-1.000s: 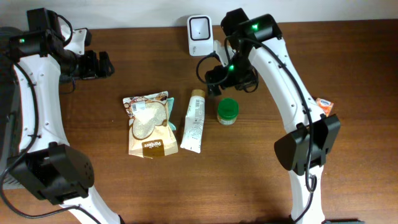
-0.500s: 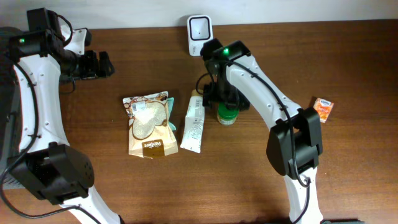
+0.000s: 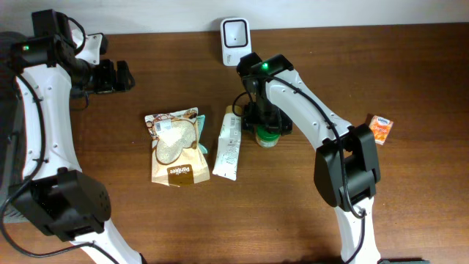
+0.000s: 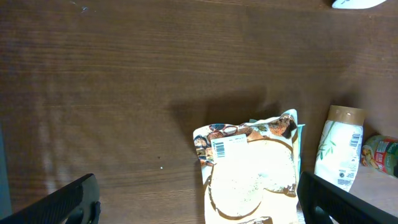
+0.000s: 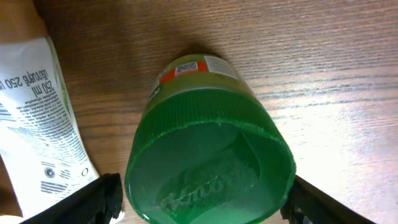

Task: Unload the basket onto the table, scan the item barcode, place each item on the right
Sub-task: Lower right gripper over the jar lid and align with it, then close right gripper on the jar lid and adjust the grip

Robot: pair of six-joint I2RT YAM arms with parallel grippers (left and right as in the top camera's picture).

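Right claw (image 5: pixel 202 202) straddles the upright green jar (image 5: pixel 205 124), fingers flanking its lid.

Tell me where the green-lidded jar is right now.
In the overhead view the green-lidded jar stands mid-table, just right of the white tube, with the right end effector straddling its lid.
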